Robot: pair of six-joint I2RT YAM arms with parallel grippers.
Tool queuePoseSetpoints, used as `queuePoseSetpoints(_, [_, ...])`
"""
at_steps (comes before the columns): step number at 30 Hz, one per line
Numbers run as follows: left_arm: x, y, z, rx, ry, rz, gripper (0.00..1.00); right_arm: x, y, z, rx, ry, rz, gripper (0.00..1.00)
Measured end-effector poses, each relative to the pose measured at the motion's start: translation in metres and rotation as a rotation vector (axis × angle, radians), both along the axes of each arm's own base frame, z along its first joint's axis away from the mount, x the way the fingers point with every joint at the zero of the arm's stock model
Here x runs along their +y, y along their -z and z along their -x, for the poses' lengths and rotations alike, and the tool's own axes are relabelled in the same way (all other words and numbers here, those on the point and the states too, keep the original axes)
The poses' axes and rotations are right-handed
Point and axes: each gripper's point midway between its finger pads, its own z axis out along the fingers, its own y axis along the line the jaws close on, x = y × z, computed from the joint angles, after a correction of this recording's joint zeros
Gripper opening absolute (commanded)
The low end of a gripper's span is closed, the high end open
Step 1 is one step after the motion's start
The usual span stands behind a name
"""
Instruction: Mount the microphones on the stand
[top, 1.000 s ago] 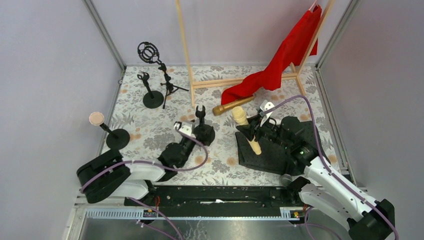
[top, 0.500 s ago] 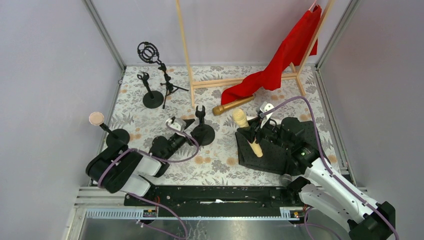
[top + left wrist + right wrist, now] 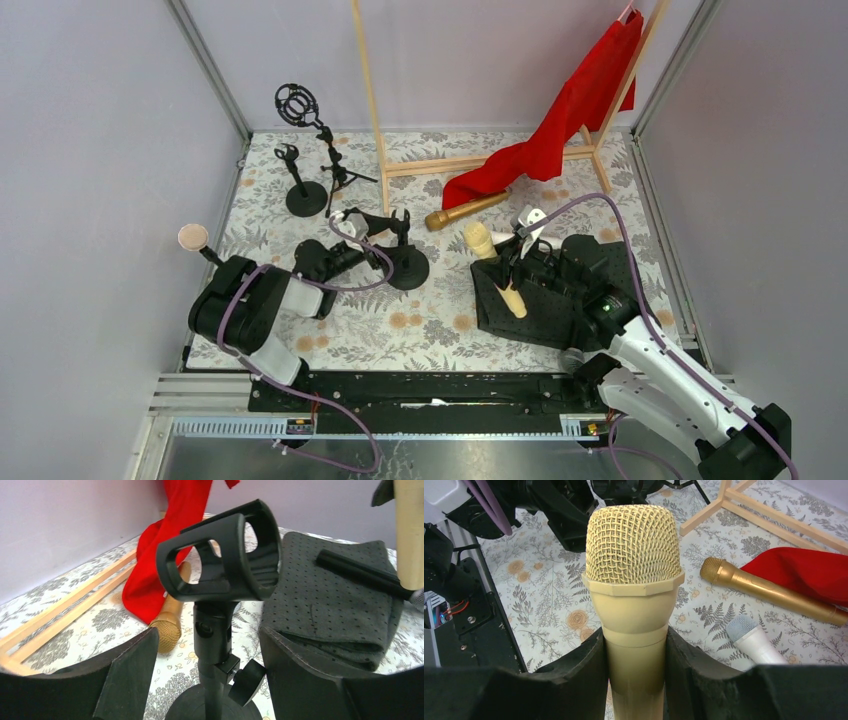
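My right gripper (image 3: 507, 263) (image 3: 635, 642) is shut on the pale yellow microphone (image 3: 481, 238) (image 3: 634, 575), just below its mesh head, and holds it tilted over the black mat. My left gripper (image 3: 383, 226) (image 3: 206, 647) is open, one jaw on each side of the post of a black stand (image 3: 405, 262) (image 3: 215, 630). The stand's empty clip (image 3: 220, 555) is above the jaws. The gold microphone (image 3: 465, 210) (image 3: 769, 592) (image 3: 170, 625) lies on the table by the red cloth. The white microphone (image 3: 751, 640) lies beside it. A pink head (image 3: 193, 237) sits on the far-left stand.
A black perforated mat (image 3: 560, 305) (image 3: 330, 595) lies under my right arm. A round-base stand (image 3: 305, 195) and a tripod with a shock mount (image 3: 298, 103) stand at the back left. A wooden rack (image 3: 372, 100) with a red cloth (image 3: 570, 110) spans the back.
My left arm has swung its elbow to the left, and its gripper has turned and moved a little at the stand's post. The right arm has barely moved.
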Motion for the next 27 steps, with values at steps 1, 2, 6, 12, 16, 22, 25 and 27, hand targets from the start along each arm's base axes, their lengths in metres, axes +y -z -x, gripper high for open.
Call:
queuePoseSetpoints(1, [-0.002, 0.000, 0.000, -0.006, 0.027, -0.006, 0.73, 0.000, 0.001, 0.000, 0.005, 0.000, 0.004, 0.05])
queuePoseSetpoints(2, [-0.004, -0.001, 0.000, -0.011, 0.052, -0.010, 0.73, 0.000, 0.003, 0.001, 0.010, 0.000, 0.007, 0.05])
queuePoseSetpoints(6, [-0.010, -0.003, 0.001, -0.026, 0.129, -0.021, 0.72, -0.001, 0.007, 0.002, 0.026, 0.000, 0.018, 0.04])
queuePoseSetpoints(12, [-0.018, -0.006, 0.008, -0.038, 0.215, -0.028, 0.68, 0.000, 0.010, 0.002, 0.036, -0.004, 0.023, 0.05])
queuePoseSetpoints(16, [-0.020, -0.008, 0.013, -0.041, 0.252, -0.030, 0.57, 0.000, 0.010, 0.003, 0.038, -0.012, 0.023, 0.04])
queuePoseSetpoints(22, [-0.019, -0.009, 0.014, -0.031, 0.259, -0.025, 0.46, 0.001, 0.010, 0.003, 0.038, -0.015, 0.022, 0.00])
queuePoseSetpoints(25, [-0.019, -0.009, 0.013, -0.022, 0.255, -0.020, 0.36, 0.000, 0.009, 0.002, 0.036, -0.002, 0.018, 0.00])
queuePoseSetpoints(27, [-0.019, -0.009, 0.013, -0.010, 0.253, -0.014, 0.24, -0.002, 0.005, 0.000, 0.032, 0.014, 0.006, 0.00])
